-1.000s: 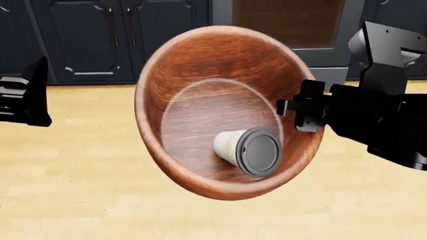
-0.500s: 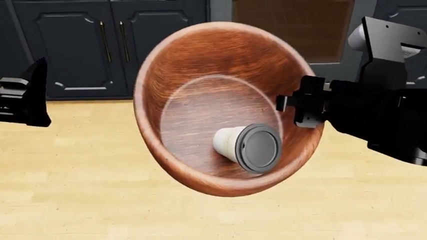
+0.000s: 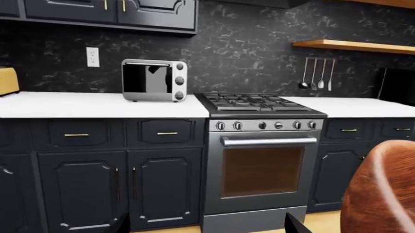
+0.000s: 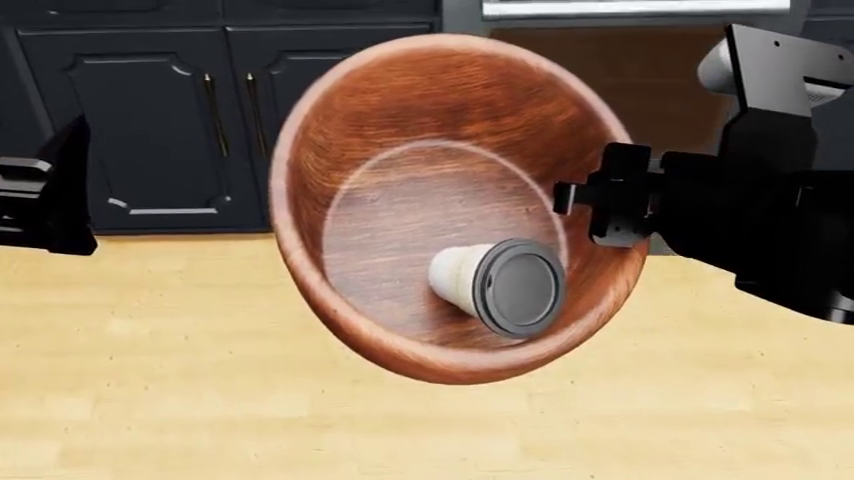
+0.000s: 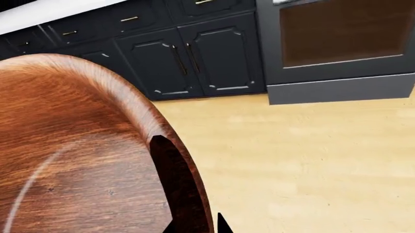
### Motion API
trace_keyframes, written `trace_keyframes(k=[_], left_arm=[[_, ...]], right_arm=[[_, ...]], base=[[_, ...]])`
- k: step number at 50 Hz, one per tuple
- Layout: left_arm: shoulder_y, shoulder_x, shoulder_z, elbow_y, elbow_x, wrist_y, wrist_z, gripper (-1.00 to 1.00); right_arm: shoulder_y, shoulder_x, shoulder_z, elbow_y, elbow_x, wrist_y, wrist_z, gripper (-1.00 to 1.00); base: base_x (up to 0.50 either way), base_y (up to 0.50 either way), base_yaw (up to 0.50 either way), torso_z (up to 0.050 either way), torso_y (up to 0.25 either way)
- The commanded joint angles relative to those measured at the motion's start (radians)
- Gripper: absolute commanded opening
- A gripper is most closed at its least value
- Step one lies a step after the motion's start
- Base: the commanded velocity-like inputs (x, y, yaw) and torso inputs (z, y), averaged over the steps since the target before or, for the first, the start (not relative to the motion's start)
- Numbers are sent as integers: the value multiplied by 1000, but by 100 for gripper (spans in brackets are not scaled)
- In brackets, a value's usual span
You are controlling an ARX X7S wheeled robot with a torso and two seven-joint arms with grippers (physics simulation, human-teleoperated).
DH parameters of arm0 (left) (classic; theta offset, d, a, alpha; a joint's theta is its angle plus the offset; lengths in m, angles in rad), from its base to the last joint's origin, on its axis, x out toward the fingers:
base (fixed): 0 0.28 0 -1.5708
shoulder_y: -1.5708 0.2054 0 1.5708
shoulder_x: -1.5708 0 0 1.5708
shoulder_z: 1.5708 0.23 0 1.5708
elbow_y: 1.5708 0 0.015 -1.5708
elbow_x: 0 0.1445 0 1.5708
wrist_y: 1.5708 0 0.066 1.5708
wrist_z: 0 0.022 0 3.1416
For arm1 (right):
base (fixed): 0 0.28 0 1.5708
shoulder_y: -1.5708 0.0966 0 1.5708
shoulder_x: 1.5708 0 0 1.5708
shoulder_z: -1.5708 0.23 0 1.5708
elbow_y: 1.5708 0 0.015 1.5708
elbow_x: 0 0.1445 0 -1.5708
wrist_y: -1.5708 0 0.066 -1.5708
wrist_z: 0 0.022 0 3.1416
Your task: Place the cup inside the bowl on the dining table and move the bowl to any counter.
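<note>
The reddish-brown wooden bowl hangs tilted in the air over the floor, its opening turned toward the head camera. The cream cup with its grey lid lies on its side on the bowl's low inner wall. My right gripper is shut on the bowl's right rim; in the right wrist view the thick rim sits between the dark fingertips. My left gripper stays apart at the left, open, holding nothing. The bowl's outer side shows beside it. The dining table is out of view.
Ahead runs the white counter over dark navy cabinets with gold handles. It bears a silver toaster oven and a yellow appliance. A gas stove with oven stands to its right. Light wood floor lies below.
In the head view the cabinets and the floor line have slid downward and look nearer. The bowl, the cup and both grippers keep the same places in the view.
</note>
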Motion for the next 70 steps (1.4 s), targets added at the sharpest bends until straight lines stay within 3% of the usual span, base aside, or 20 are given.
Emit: trace_keyframes(k=[1, 70], left_arm=[[4, -10, -6, -3, -3, 3, 8, 100], [-17, -1, 8, 6, 0, -3, -20, 100]], right_arm=[[3, 1, 24, -4, 15, -9, -4, -100], [27, -11, 23, 25, 26, 4, -19, -100]], base=[[514, 272, 0, 0, 10], [514, 269, 0, 0, 1]])
